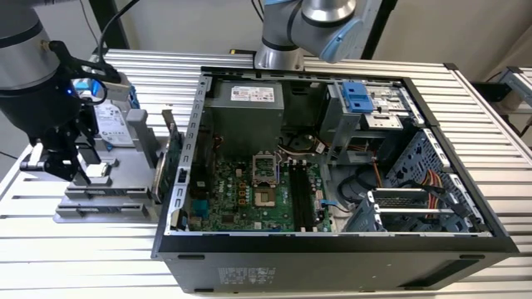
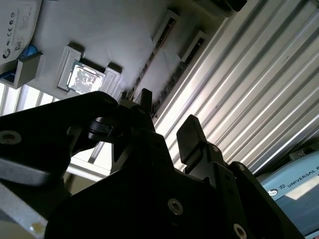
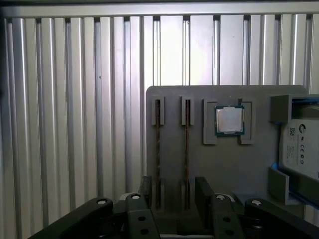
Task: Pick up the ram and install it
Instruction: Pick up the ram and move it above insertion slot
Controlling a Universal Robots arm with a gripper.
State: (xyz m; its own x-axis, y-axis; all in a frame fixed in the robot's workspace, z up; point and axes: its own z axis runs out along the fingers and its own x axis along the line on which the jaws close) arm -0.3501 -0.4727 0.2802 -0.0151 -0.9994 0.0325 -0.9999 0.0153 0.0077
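Gripper (image 3: 174, 186): released, its fingers (image 3: 204, 191) spread; we see nothing held between them
Ram (image 3: 157, 149): on edge in a slot of the gray holder (image 3: 224, 169), just under the gripper, in line with the gap between its fingers; we cannot tell whether they touch it
Second stick (image 3: 187, 149): in the neighbouring slot, likewise under the gap
Processor chip (image 3: 230, 120): seated in the holder, off to the gripper's side
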